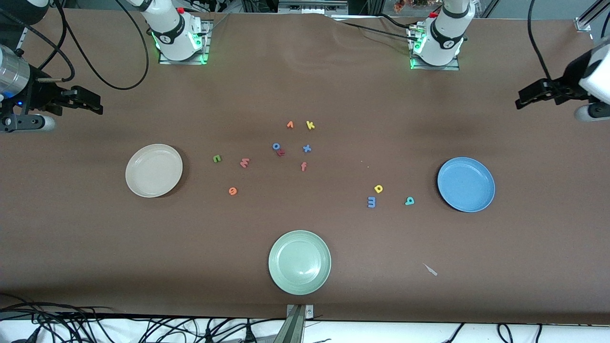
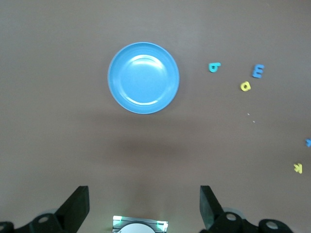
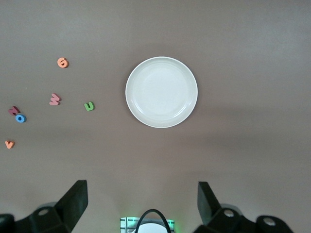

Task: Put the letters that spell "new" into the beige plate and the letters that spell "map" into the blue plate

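We are looking at a start state in which nothing is sorted: the beige plate [image 1: 154, 170] is sitting bare toward the right arm's end of the table, with the green n [image 1: 217, 158], salmon w [image 1: 244, 163] and orange e [image 1: 232, 191] lying loose beside it, and the blue plate [image 1: 466, 184] is sitting bare toward the left arm's end, with the yellow a [image 1: 378, 188], blue m [image 1: 371, 202] and teal p [image 1: 409, 201] close by. The left arm is already moving and the right arm is waiting: the left hand [image 1: 543, 93] is hanging high over its table end with fingers spread wide and holding nothing, and the right hand [image 1: 78, 100] is doing likewise over its end. We are judging confusion the main risk: the salmon f [image 1: 303, 166], orange v [image 1: 289, 125], yellow k [image 1: 310, 125], blue x [image 1: 307, 148] and blue o [image 1: 276, 146] are sharing colours with the 6 wanted letters. The a and m are lying nearly touching, so a wide grasp could be dragging both. The letters are tiny and flat, so fingers could be sliding off. The pale green plate [image 1: 299, 262] is also a possible wrong destination.
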